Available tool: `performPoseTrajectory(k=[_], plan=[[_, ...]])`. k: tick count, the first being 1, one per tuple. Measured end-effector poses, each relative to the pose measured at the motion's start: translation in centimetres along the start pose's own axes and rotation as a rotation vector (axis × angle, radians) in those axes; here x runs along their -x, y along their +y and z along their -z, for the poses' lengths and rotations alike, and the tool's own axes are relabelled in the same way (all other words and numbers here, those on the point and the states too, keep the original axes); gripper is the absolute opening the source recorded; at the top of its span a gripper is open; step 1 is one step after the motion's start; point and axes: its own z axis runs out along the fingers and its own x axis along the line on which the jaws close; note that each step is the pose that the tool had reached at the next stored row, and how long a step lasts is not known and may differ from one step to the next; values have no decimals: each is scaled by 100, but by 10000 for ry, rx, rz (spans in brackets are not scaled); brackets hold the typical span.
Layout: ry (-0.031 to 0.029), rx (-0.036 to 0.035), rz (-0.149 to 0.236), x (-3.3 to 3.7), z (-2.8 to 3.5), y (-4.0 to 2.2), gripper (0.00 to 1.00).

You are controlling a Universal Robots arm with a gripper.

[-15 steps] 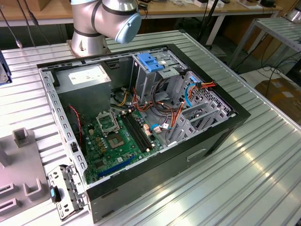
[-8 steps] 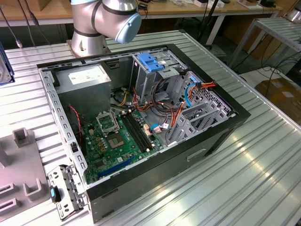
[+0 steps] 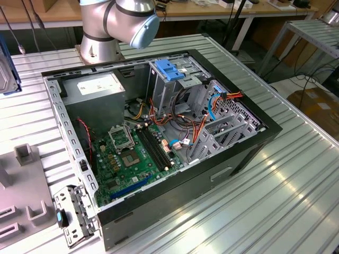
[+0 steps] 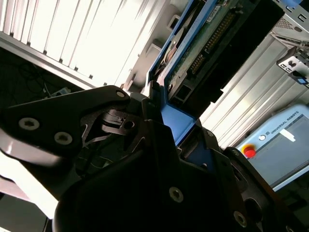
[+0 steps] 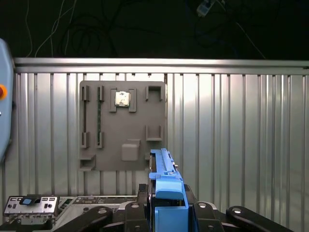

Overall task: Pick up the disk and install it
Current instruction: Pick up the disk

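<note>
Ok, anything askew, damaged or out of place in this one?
Nothing stands out. In both wrist views the disk sits edge-on and straight between the jaws, with no breakage showing. In the exterior view the open computer case lies flat on the table; its cables are loose but look undamaged.

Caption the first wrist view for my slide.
The hand grips the blue-railed disk edge-on, with a grey fixture plate on the ribbed metal table beyond.
</note>
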Motion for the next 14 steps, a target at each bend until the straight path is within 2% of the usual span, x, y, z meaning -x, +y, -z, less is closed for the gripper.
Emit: performPoseTrajectory(k=[9,14], plan=[[0,1,0,1,0,-81,37],[0,1,0,1,-1,-149,37]])
